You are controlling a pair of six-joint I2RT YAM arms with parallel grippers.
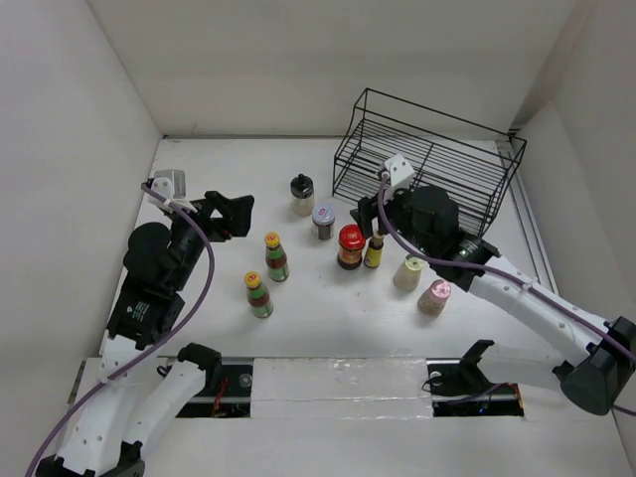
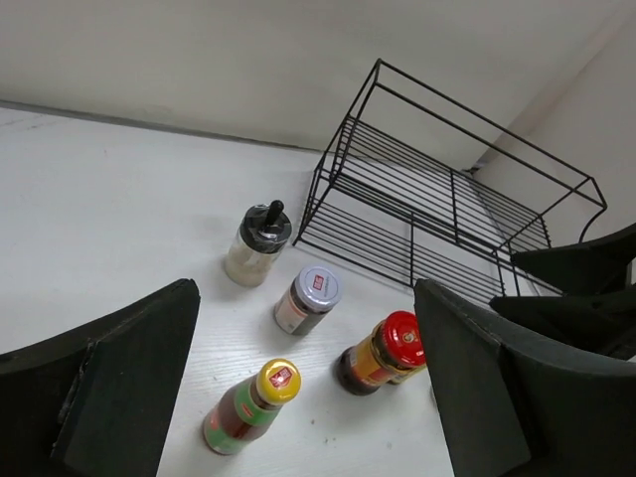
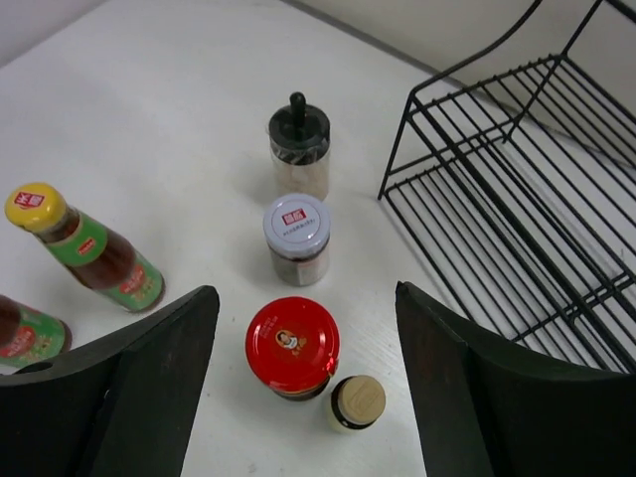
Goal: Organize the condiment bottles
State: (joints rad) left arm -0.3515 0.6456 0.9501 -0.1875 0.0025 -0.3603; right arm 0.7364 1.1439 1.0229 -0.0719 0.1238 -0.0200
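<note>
Left and right jaws spread wide, empty; round-capped glossy bottles [image 1: 350,246] stand beside black wire rack [image 1: 447,174]

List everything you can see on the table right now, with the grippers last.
yellow-capped bottles: 2, red-green, left of the group
black-capped jar: 1, clear, farthest back, left of the rack
purple-lidded jar: 1, dark contents, just in front of the black-capped jar
red-lidded jar: 1, centre
yellow bottle: 1, tan cap, close beside the red-lidded jar on its right
cream bottle: 1, right of the yellow bottle
pink-capped bottle: 1, nearest on the right
wire rack: 1, black, back right
table: 1, white
left gripper: open, left side
right gripper: open, over the red-lidded jar
</note>
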